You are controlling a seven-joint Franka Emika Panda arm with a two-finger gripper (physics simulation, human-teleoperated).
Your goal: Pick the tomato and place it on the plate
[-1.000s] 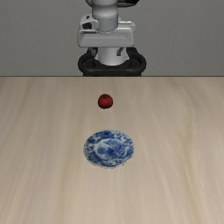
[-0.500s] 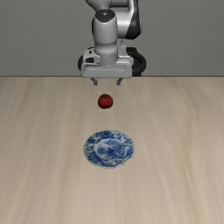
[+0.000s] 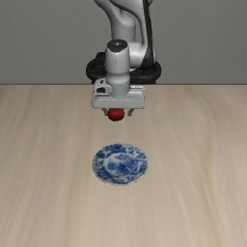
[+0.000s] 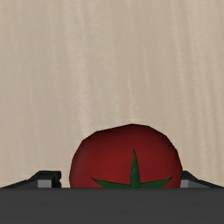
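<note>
My gripper (image 3: pixel 117 108) sits low over the tomato (image 3: pixel 117 116), fingers spread on either side of it and not pinching; the wrist view shows a gap beside one finger. I judge the approach done, with grasp, lift, carry and release all left. The tomato rests on the table (image 3: pixel 48 178), and the plate (image 3: pixel 100 165) lies at 6 o'clock from it, apart. The plate holds nothing.

The table (image 3: pixel 39 193) looked like pale wood, matt, with fine lines in it. The tomato (image 4: pixel 127 157) had smooth skin, a little shiny. The plate (image 3: pixel 99 166) looked like smooth painted china.
</note>
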